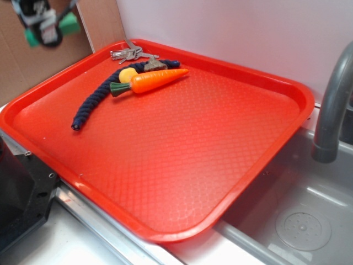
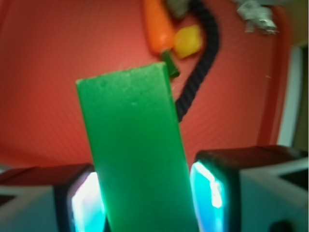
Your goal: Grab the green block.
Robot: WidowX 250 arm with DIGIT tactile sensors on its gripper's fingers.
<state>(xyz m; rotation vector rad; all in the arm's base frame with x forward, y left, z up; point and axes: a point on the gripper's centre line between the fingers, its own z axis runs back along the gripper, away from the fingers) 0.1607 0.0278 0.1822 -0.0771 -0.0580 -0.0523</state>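
Note:
My gripper [image 1: 48, 30] hangs high above the far left corner of the red tray [image 1: 182, 165], shut on the green block [image 1: 70, 23]. The block's ends stick out on either side of the fingers. In the wrist view the green block [image 2: 135, 145] fills the middle, a flat matte green slab standing up between my gripper's [image 2: 147, 198] two pads [image 2: 84, 203], well above the tray [image 2: 72, 58].
On the tray's far side lie an orange toy carrot [image 1: 157, 80], a yellow ball [image 1: 128, 74], a dark blue rope [image 1: 91, 105] and a bunch of keys [image 1: 129, 53]. A grey faucet [image 1: 333, 105] and sink [image 1: 303, 221] are at the right. Cardboard [image 1: 22, 72] stands behind at the left.

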